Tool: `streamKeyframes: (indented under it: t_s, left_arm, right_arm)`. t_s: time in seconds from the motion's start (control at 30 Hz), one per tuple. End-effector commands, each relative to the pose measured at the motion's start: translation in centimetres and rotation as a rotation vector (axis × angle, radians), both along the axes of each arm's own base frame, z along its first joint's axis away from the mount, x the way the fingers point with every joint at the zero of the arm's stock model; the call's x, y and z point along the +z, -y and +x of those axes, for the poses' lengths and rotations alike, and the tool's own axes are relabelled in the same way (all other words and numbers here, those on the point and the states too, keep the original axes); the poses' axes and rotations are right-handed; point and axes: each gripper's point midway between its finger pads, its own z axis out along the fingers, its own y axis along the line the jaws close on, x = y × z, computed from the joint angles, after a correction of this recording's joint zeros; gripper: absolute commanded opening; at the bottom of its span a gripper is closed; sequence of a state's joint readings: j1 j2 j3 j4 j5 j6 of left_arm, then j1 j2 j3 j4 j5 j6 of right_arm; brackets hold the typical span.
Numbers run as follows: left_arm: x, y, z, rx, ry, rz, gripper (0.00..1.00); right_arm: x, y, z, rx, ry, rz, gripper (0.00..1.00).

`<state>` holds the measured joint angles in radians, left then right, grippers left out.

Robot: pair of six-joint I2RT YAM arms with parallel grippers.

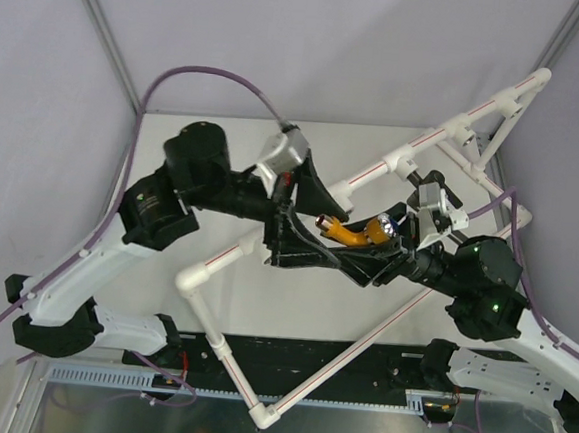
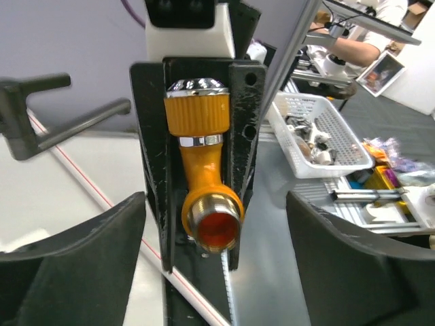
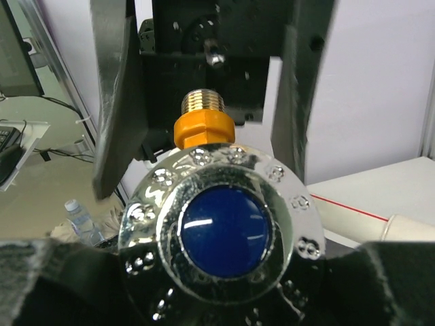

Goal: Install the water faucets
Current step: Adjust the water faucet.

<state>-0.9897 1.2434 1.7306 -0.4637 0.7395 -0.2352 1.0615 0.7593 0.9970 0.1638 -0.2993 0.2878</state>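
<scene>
The orange-brass tap (image 1: 351, 232) is held in the air over the table between both arms. My right gripper (image 1: 367, 249) is shut on its body, the shiny silver-blue knob (image 3: 221, 227) toward the right wrist. In the left wrist view the tap (image 2: 200, 163) sits between the right gripper's black fingers (image 2: 151, 170), its threaded end facing the camera. My left gripper (image 2: 214, 204) is open, its fingers (image 2: 81, 258) wide either side of the threaded end without touching it. A black tap with a long arm (image 2: 61, 125) shows at the left, also on the white pipe frame (image 1: 226, 257) in the top view (image 1: 414, 174).
The white pipe frame with red stripes runs diagonally across the table, below both grippers (image 2: 88, 183). A white basket (image 2: 319, 136) of parts stands beyond the table. Purple cables (image 1: 180, 73) loop behind the left arm. A metal rail (image 1: 255, 399) lines the near edge.
</scene>
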Motion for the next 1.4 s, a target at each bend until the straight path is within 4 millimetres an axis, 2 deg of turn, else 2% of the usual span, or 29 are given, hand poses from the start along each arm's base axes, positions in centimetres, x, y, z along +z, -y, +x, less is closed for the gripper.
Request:
streamKeyframes:
  t_s: [0.0, 0.1, 0.33, 0.47, 0.6, 0.7, 0.83, 1.0, 1.1, 1.2, 1.37]
  left_arm:
    - [-2.7, 0.9, -0.1, -0.018, -0.067, 0.09, 0.94]
    - [-1.9, 0.4, 0.0, 0.001, -0.049, 0.069, 0.99]
    - [-0.1, -1.0, 0.2, 0.045, -0.022, 0.022, 1.0]
    - [1.1, -2.5, 0.7, 0.094, -0.013, -0.011, 1.0]
    - [0.0, -3.5, 2.7, 0.179, -0.064, 0.009, 1.0]
    - [-1.9, -4.2, 4.0, 0.234, -0.122, 0.047, 1.0]
    - [-4.0, -5.2, 5.5, 0.318, -0.161, 0.092, 1.0]
    - [-7.6, -5.5, 7.7, 0.429, -0.226, 0.216, 1.0]
    - [-9.0, -5.4, 8.4, 0.456, -0.252, 0.262, 1.0]
    - [-9.1, -5.4, 8.5, 0.461, -0.254, 0.268, 1.0]
    - [-9.0, -4.9, 8.3, 0.424, -0.268, 0.272, 1.0]
  right_arm:
    - [2.6, 0.9, -0.1, -0.026, 0.049, 0.07, 0.0]
    - [2.2, 1.2, 0.0, -0.041, 0.048, 0.054, 0.0]
    - [1.0, 3.4, -0.1, -0.097, 0.04, 0.001, 0.0]
    - [-1.7, 4.8, -0.6, -0.12, 0.037, -0.106, 0.0]
    - [-5.1, 6.5, 0.3, -0.202, -0.008, -0.227, 0.0]
    - [-7.8, 8.1, 2.2, -0.336, -0.047, -0.348, 0.0]
    - [-9.7, 10.5, 5.0, -0.528, -0.025, -0.518, 0.0]
    - [-10.1, 12.6, 8.4, -0.742, 0.086, -0.713, 0.0]
    - [-9.6, 13.6, 9.8, -0.858, 0.198, -0.805, 0.0]
    - [-8.6, 14.2, 10.4, -0.951, 0.321, -0.863, 0.0]
    - [-5.6, 14.3, 10.3, -1.076, 0.555, -0.878, 0.0]
